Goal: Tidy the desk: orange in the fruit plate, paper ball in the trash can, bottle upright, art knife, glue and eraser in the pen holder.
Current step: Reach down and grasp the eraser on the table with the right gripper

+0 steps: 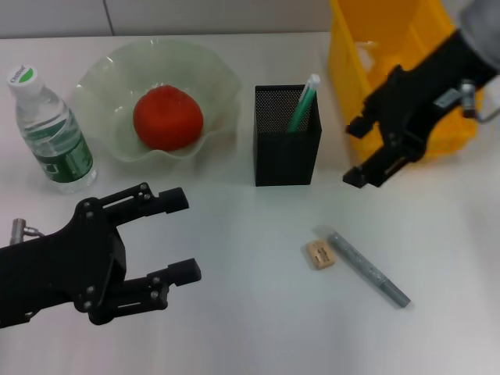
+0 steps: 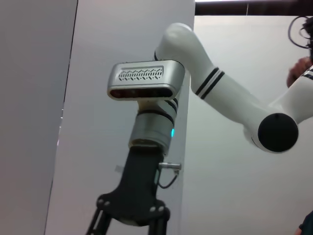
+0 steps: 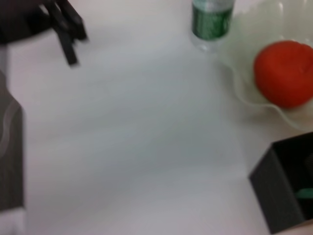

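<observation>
Left gripper (image 1: pixel 178 236): nearest us, fingers spread, holding nothing, hovering over bare desk (image 1: pixel 234 328).
Eraser (image 1: pixel 320 254): touching the grey art knife (image 1: pixel 367 268); we should descend squarely on one, avoiding the other.
Pen holder (image 1: pixel 287 148): green glue (image 1: pixel 303 101) inside.
Right gripper (image 1: pixel 367 152): fingers spread, empty, before the yellow trash can (image 1: pixel 351 70).
Orange (image 1: pixel 167 117): in fruit plate (image 1: pixel 211 66).
Bottle (image 1: pixel 51 133): upright.

The orange (image 1: pixel 167 117) is sitting in the plate (image 1: pixel 101 86); the eraser (image 1: pixel 320 254) and knife (image 1: pixel 368 269) are lying together on the desk (image 1: pixel 250 328).
</observation>
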Controlling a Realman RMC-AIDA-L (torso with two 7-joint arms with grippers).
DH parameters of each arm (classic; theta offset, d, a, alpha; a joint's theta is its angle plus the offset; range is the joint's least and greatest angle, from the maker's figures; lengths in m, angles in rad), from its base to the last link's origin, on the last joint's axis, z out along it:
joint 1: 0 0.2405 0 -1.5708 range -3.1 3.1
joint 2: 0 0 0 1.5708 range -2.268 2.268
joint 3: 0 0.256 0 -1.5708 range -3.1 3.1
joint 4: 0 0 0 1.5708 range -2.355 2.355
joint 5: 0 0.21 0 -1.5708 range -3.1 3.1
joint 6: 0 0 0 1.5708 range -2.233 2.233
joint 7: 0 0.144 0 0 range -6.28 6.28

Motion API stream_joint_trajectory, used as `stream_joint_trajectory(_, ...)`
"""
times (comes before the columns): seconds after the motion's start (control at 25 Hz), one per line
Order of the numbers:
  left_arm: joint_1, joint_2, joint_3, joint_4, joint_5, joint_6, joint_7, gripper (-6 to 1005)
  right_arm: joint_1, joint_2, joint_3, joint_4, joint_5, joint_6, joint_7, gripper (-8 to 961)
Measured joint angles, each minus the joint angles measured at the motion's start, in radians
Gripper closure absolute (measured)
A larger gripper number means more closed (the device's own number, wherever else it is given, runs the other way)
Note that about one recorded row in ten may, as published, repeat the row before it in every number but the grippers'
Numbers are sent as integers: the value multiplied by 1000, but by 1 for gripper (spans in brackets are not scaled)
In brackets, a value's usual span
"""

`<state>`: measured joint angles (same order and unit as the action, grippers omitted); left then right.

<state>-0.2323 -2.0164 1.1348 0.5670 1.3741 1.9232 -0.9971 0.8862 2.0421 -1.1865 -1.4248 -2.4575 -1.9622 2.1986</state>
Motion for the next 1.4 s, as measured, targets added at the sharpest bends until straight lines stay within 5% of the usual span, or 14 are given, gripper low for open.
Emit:
stream_joint_trajectory(0.2, 1, -5, 5, -6, 1, -8, 0, 245, 54, 41, -222, 27, -110, 86, -33, 226)
stream_joint_trajectory(0.44, 1, -9, 4, -6, 1, -8, 0, 244, 48, 43, -395, 52, -122, 164, -33, 224)
stream_joint_trajectory(0.8, -2, -17, -1, -31, 0, -18, 14, 244, 34, 46, -512, 163, -75, 213, -35, 226)
stream_joint_trajectory(1.4, -13, -27, 6, -35, 0, -30, 25, 244, -5, 47, -563, 222, -33, 269, -48, 224)
